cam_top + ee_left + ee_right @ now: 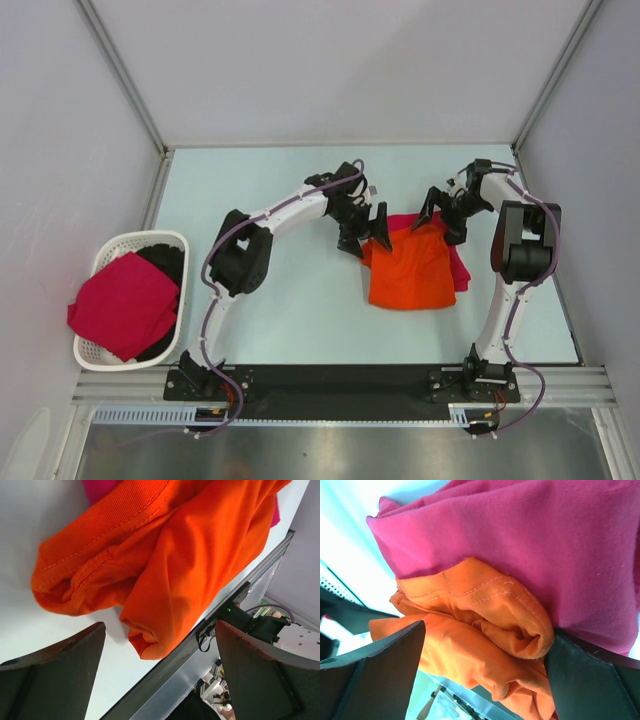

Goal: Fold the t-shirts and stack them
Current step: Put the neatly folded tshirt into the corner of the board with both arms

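Pale blue table between grey walls: the left gripper and the right gripper stood at the far corners of the orange t-shirt, both with jaws spread wide and gripping nothing. The left jaws hung above the shirt's rumpled hem, with a fold of orange cloth between them. The right jaws straddled a rolled fold of orange cloth, one finger touching the crimson-pink t-shirt that lay underneath and poked out along the right and far edges.

The likeliest slip lay on the right. Closing there could pinch orange and pink together, dragging the lower shirt along and spoiling the stack. On the left, jaws closing that far above the cloth could catch only a loose wrinkle, or nothing at all, leaving one corner behind and twisting the fold. The bunched far edge would also make a clean crease hard to get.

Both arms reached forward from their bases at the near edge, elbows bowed outward, wrists turned in toward each other and tipped down at the cloth. Well apart on the left, a white basket held another crimson-pink t-shirt over dark fabric.
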Motion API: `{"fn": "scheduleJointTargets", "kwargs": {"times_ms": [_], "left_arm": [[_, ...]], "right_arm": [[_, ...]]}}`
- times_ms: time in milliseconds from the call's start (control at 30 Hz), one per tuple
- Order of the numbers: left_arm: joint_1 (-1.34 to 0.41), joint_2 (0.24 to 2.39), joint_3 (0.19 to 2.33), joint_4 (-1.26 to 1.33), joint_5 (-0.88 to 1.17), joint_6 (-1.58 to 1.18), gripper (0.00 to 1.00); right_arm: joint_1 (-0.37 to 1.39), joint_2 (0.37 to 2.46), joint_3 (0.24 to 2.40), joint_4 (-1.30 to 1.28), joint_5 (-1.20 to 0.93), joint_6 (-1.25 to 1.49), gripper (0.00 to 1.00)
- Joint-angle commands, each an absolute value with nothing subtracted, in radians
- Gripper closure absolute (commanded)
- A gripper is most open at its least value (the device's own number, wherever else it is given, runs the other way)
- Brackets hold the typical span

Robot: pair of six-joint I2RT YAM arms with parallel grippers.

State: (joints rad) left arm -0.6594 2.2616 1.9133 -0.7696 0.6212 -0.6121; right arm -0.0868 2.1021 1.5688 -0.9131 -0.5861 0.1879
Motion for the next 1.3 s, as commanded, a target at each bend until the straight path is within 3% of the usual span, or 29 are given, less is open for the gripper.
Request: {"fn": "scheduleJointTargets", "kwargs": {"times_ms": [0,67,100,167,267,300,333,367,400,500,733,767,800,833,867,967,1167,1267], "left_arm": [[-0.658,2.261,1.925,-0.765,0.657,-0.626,0.04],[-0.661,2.272,1.914,-0.797,0.646,-0.614,0.05],[-0.663,2.275,1.899,-0.802,0.637,-0.612,0.07],[-0.661,2.290,1.893,-0.810,0.632,-0.611,0.16],[-0.663,2.338,1.910,-0.828,0.653,-0.607,0.53],[-0.664,2.353,1.933,-0.844,0.652,-0.601,0.80],[-0.664,2.376,1.945,-0.874,0.644,-0.597,0.93],[-0.664,2.382,1.951,-0.877,0.641,-0.594,1.00],[-0.664,2.385,1.960,-0.879,0.635,-0.586,1.00],[-0.663,2.385,1.974,-0.884,0.623,-0.575,1.00],[-0.657,2.362,2.035,-0.932,0.580,-0.574,1.00],[-0.657,2.365,2.046,-0.945,0.581,-0.565,0.85],[-0.654,2.364,2.049,-0.957,0.578,-0.560,0.63],[-0.653,2.353,2.051,-0.980,0.565,-0.555,0.51],[-0.653,2.342,2.039,-0.982,0.549,-0.546,0.33],[-0.647,2.286,1.984,-0.966,0.529,-0.546,0.13],[-0.595,2.142,1.739,-0.770,0.543,-0.595,0.09],[-0.586,2.141,1.718,-0.738,0.546,-0.592,0.08]], "right_arm": [[-0.064,2.118,1.575,-0.899,-0.655,0.172,0.04],[-0.061,2.128,1.577,-0.908,-0.669,0.166,0.14],[-0.060,2.135,1.578,-0.908,-0.686,0.161,0.24],[-0.057,2.144,1.580,-0.913,-0.704,0.158,0.37],[-0.049,2.163,1.591,-0.933,-0.686,0.153,0.55],[-0.046,2.174,1.597,-0.954,-0.677,0.150,0.62],[-0.045,2.177,1.600,-0.959,-0.670,0.144,0.68],[-0.044,2.178,1.600,-0.963,-0.661,0.146,0.73],[-0.043,2.177,1.597,-0.969,-0.652,0.147,0.83],[-0.043,2.166,1.603,-0.983,-0.641,0.141,0.89],[-0.041,2.120,1.666,-1.045,-0.577,0.164,0.86],[-0.040,2.126,1.681,-1.057,-0.559,0.164,0.77],[-0.038,2.129,1.693,-1.083,-0.551,0.160,0.67],[-0.038,2.129,1.710,-1.089,-0.546,0.153,0.53],[-0.034,2.123,1.715,-1.095,-0.537,0.152,0.01],[-0.032,2.097,1.721,-1.104,-0.519,0.146,0.00],[-0.041,2.028,1.700,-1.089,-0.494,0.143,0.00],[-0.041,2.010,1.683,-1.083,-0.488,0.140,0.00]]}}
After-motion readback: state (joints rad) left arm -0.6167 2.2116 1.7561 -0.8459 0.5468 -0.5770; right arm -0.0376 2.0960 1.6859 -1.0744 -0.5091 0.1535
